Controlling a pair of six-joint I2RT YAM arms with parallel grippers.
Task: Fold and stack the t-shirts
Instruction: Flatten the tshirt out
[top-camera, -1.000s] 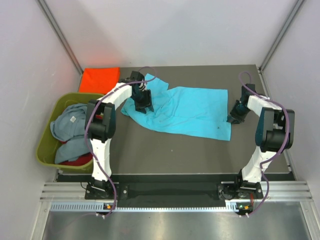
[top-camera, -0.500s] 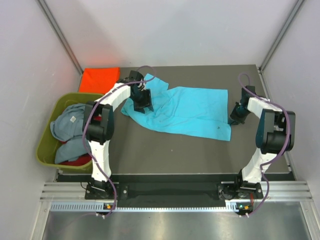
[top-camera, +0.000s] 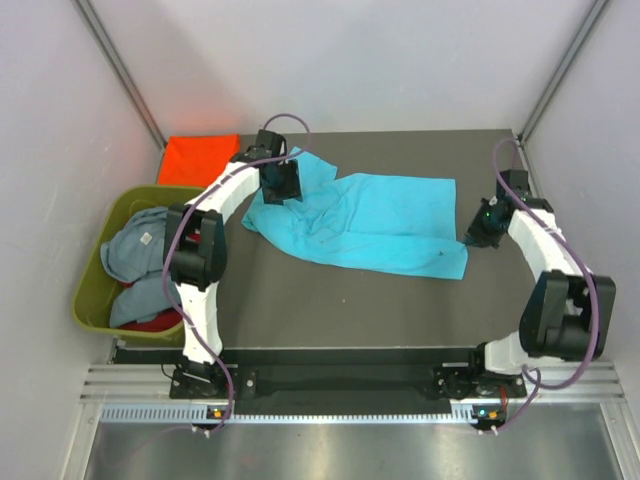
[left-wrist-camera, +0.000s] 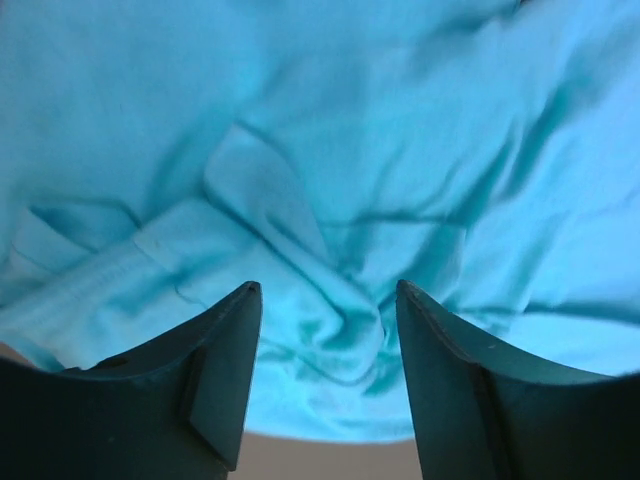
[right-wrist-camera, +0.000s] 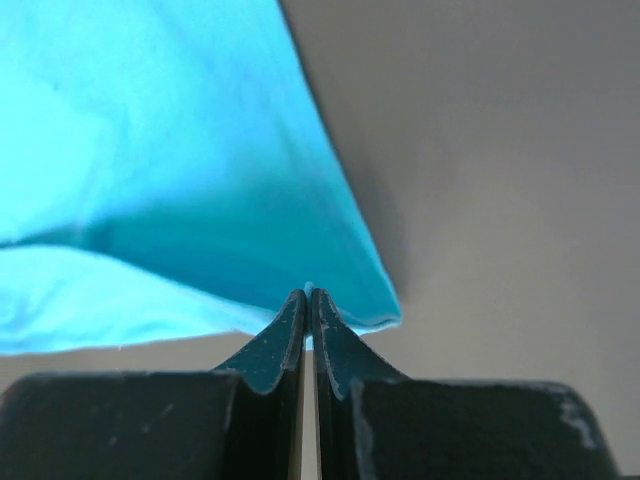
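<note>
The bright turquoise t-shirt (top-camera: 370, 220) lies spread and wrinkled across the dark table (top-camera: 350, 300). My left gripper (top-camera: 280, 180) is open over its left, bunched end; in the left wrist view (left-wrist-camera: 328, 295) the cloth (left-wrist-camera: 320, 150) fills the space beyond the spread fingers. My right gripper (top-camera: 478, 232) is shut on the shirt's right edge; in the right wrist view (right-wrist-camera: 308, 292) the jaws pinch the cloth's hem (right-wrist-camera: 200, 200). The orange-red shirt (top-camera: 199, 158) lies folded at the back left. The grey-blue shirt (top-camera: 135, 248) and the red shirt (top-camera: 160, 322) lie in the tub.
The olive-green tub (top-camera: 100, 290) stands off the table's left side. Pale walls close in the back and both sides. The table's front edge runs along a metal rail (top-camera: 330, 385).
My right gripper has risen a little with the shirt's edge, lifting the cloth there. My left gripper has moved back toward the far left of the shirt.
</note>
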